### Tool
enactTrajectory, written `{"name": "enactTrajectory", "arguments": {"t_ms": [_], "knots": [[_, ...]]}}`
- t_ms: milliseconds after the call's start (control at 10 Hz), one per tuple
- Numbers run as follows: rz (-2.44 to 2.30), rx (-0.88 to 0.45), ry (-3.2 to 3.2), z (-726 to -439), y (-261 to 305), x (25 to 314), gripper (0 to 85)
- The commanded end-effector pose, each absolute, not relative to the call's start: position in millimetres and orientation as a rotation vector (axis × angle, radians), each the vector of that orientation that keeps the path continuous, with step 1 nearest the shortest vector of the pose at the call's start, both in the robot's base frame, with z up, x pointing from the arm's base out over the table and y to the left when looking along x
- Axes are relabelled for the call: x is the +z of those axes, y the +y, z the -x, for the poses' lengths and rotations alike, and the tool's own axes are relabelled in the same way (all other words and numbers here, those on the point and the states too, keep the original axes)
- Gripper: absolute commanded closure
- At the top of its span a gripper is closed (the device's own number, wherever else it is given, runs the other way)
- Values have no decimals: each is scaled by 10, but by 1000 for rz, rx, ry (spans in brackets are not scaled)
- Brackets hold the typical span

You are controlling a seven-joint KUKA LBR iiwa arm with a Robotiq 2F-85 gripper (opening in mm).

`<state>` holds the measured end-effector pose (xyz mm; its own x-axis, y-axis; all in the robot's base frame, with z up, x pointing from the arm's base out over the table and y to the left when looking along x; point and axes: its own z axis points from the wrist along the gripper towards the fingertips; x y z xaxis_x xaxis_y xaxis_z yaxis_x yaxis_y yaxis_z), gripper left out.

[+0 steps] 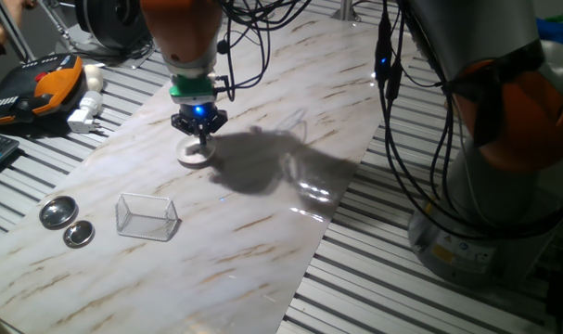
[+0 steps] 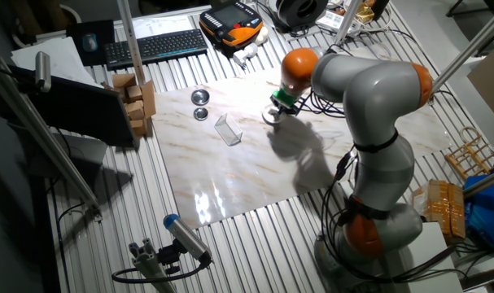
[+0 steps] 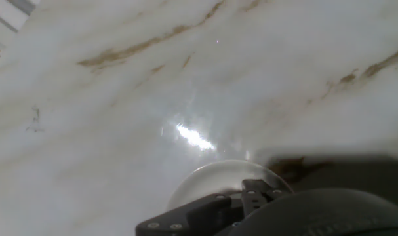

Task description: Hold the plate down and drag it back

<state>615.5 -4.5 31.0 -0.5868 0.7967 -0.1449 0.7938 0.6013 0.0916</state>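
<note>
the plate (image 1: 194, 154) lies flat on the marble-patterned board (image 1: 262, 232), in the half of the board nearer the far edge where the keyboard (image 2: 155, 45) sits, and roughly midway across the board's width. in the other fixed view the plate (image 2: 272, 116) shows as a pale disc just under the arm's orange wrist. in the hand view its rim (image 3: 215, 177) appears as a pale, glassy arc right at the dark fingertips.

the gripper (image 1: 201, 137) points straight down onto the plate, its tips inside the plate near its rim. the fingers look drawn close together, with nothing clamped between them, though the exact gap cannot be told from these views. a blue light glows on the hand just above the fingers. the arm's shadow falls across the board beside the plate.

nearer the board's left edge in one fixed view, a clear wire-framed box (image 1: 147, 216) stands upright, well apart from the plate. just beside it, close to the corner, lie two shiny round metal lids (image 1: 66, 223), near each other.

off the board, on the slatted bench (image 1: 429, 297), an orange and black device (image 1: 49, 83) and a white plug (image 1: 84, 116) rest near the far corner, and small cardboard boxes (image 2: 137, 102) are stacked near the keyboard.
</note>
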Motion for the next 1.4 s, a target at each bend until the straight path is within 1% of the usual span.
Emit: {"name": "enactTrajectory", "arguments": {"t_ms": [0,600,1300], "knots": [[-1324,30,2658,-6155,-85,303,850],[-1299,23,2666,-6153,-234,312,850],[-1264,25,2673,-6122,-542,333,850]]}}
